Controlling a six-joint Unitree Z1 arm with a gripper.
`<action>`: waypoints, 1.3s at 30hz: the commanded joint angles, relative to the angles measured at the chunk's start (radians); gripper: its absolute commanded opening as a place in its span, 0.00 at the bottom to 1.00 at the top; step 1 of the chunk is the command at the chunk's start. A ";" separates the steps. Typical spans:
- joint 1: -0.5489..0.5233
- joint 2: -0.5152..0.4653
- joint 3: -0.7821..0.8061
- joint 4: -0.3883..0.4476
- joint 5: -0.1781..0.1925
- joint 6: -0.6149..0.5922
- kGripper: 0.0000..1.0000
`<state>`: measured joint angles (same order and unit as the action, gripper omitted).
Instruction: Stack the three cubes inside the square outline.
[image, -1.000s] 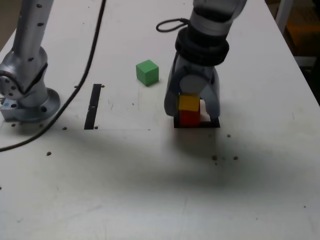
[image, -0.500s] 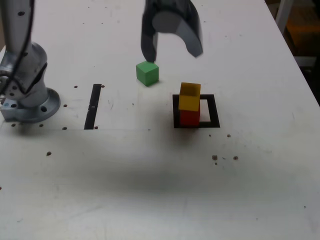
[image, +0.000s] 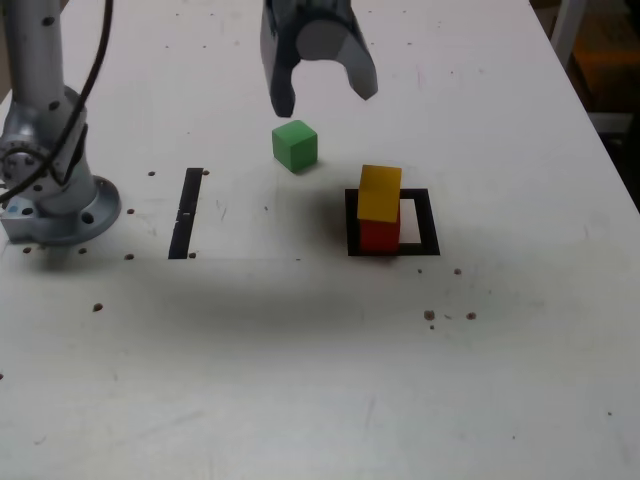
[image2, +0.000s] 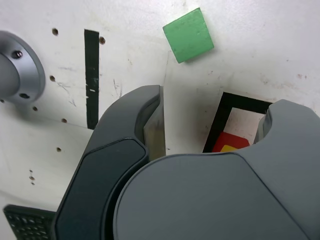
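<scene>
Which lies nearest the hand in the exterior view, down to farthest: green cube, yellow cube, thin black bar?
From the open hand:
1. Green cube, just below it.
2. Yellow cube, atop the red cube, toward the view's right.
3. Thin black bar, toward the view's left.

Table (image: 300, 380): matt white board, scuffed, dotted with small holes.
Cubes, green (image: 295, 145), yellow (image: 379, 192), red (image: 378, 235): matt, solid-coloured; the green's face finely textured.
Outline (image: 352, 222) and bar (image: 186, 212): flat matt black.
Gripper (image: 320, 92): smooth grey plastic, slight sheen.
Base (image: 55, 195): brushed silver metal.
</scene>
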<state>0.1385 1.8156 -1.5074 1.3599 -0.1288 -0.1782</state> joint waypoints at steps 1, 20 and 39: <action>0.012 0.007 0.011 -0.011 -0.007 -0.018 0.78; 0.186 0.106 0.150 -0.167 -0.073 -0.039 0.78; 0.272 0.185 0.184 -0.209 -0.093 0.025 0.78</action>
<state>0.4091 1.9955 -1.3251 1.1510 -0.2210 -0.1533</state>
